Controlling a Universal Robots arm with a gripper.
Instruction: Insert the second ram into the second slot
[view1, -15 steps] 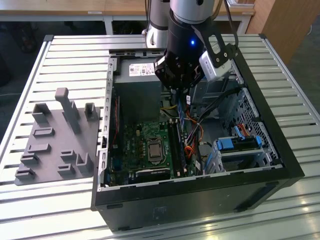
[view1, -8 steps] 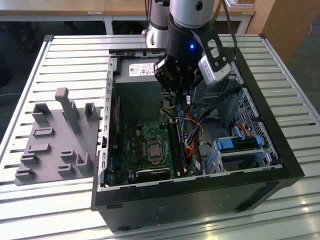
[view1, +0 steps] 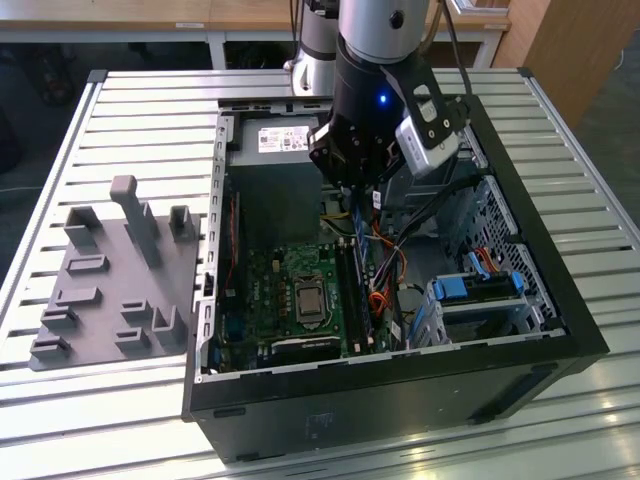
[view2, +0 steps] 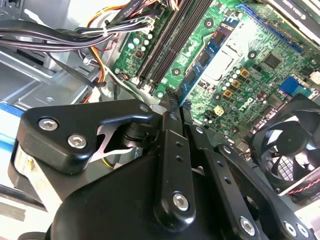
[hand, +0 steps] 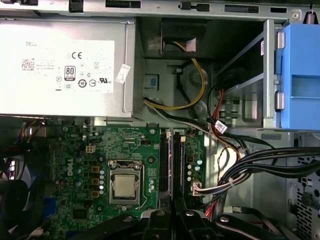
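Gripper (view2: 172, 99) fingers closed, second ram held between them. Below and just beyond the tips, second ram (view2: 204, 59) hangs above the motherboard's slots, held by the fingers. Insertion isn't done yet.

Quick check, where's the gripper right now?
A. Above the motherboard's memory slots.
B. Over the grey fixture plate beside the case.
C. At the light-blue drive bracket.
A: in the exterior view the gripper hangs over the memory slots, and in the first wrist view the second ram that it grips lies along those slots.
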